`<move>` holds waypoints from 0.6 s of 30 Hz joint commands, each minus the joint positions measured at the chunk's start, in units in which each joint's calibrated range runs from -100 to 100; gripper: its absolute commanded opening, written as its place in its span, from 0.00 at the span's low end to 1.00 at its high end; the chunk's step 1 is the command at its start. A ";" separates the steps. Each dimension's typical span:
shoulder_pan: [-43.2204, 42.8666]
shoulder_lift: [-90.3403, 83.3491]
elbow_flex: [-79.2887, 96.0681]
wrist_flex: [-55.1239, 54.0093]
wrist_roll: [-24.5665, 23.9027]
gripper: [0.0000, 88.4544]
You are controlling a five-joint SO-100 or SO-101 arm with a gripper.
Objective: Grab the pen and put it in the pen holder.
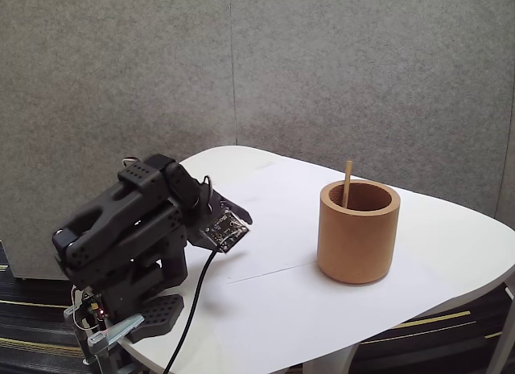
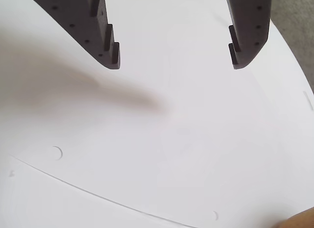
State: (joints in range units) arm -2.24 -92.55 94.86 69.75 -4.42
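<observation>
The pen (image 1: 347,183) stands near-upright inside the pen holder (image 1: 358,241), leaning on the far inner wall with its tip poking above the rim — its long axis runs almost straight up. The holder sits on the white table (image 1: 451,253), well to the right of the folded arm in the fixed view. The gripper (image 2: 175,66) hangs over bare tabletop with jaws partly open and nothing between them — one pen, one holder, one gripper; the job looks done.

A white rounded table (image 1: 451,253) stands before grey fabric partition panels (image 1: 362,76), above dark striped carpet (image 1: 32,310).
</observation>
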 commanded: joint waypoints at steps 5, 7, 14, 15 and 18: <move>0.04 0.03 -0.18 0.34 0.29 0.35; 0.04 0.03 -0.18 0.25 0.29 0.35; 0.04 0.03 -0.18 0.25 0.29 0.35; 0.04 0.03 -0.18 0.25 0.29 0.35; 0.04 0.03 -0.18 0.25 0.34 0.35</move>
State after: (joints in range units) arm -2.17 -92.55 94.86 69.75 -4.37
